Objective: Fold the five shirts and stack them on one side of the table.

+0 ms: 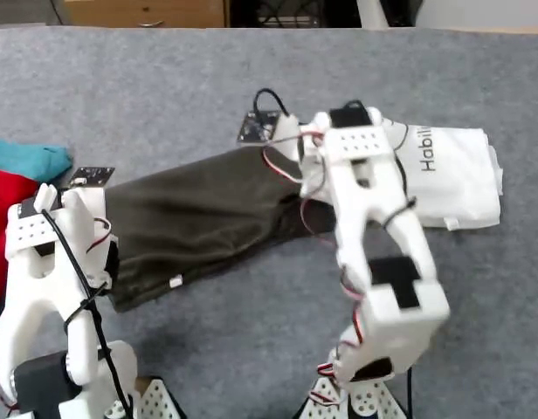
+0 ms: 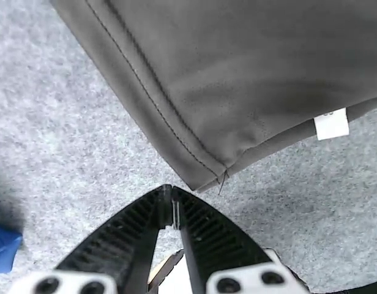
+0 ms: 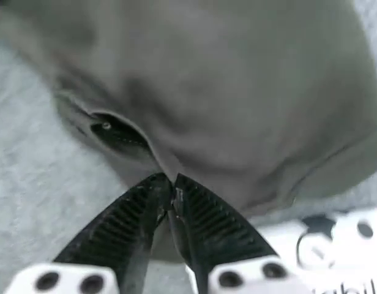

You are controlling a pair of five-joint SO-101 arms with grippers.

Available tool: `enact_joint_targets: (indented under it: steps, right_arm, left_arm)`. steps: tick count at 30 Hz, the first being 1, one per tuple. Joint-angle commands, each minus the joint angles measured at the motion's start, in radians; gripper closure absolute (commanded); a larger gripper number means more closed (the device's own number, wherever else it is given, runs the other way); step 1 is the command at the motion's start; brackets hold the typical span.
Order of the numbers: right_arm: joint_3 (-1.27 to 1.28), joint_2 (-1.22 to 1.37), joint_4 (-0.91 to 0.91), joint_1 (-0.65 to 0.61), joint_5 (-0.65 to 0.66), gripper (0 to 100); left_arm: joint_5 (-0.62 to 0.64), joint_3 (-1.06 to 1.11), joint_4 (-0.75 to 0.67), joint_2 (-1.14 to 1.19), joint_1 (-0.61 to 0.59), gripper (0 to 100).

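Observation:
A dark olive shirt (image 1: 199,218) lies folded into a long band across the middle of the grey table (image 1: 164,87). My left gripper (image 2: 172,199) is shut and empty, its tips on the table just off the shirt's hemmed corner (image 2: 207,177), at the band's left end (image 1: 112,262). A white label (image 2: 331,124) shows on the shirt's near edge. My right gripper (image 3: 171,182) is shut on a pinch of the dark shirt (image 3: 225,92) at the band's right end (image 1: 295,170). A folded white shirt (image 1: 452,175) lies at the right, beyond the right arm.
Teal (image 1: 29,159) and red (image 1: 7,218) shirts are heaped at the table's left edge, close to the left arm. A bit of blue cloth (image 2: 2,251) lies near the left gripper. Wooden furniture (image 1: 147,13) stands behind the table.

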Motion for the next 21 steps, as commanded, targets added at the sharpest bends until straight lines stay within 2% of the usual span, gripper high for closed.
enact_joint_targets:
  steps: [1, 9, 16, 21]
  right_arm:
    - [-0.176, 0.116, 0.009, -0.020, 0.012, 98.4]
    - [-0.374, 0.298, 0.011, -0.037, 0.003, 97.2]
    - [-0.450, 0.257, 0.069, -0.029, -0.121, 74.7]
    - [-0.524, 0.173, 0.255, -0.031, -0.216, 74.6]
  left_arm:
    - [-0.006, -0.012, -0.002, -0.031, -0.002, 97]
    - [-0.006, -0.008, -0.002, -0.031, -0.002, 97]
    - [-0.006, -0.012, -0.006, -0.031, -0.002, 97]
    - [-0.006, -0.012, -0.008, -0.031, -0.002, 97]
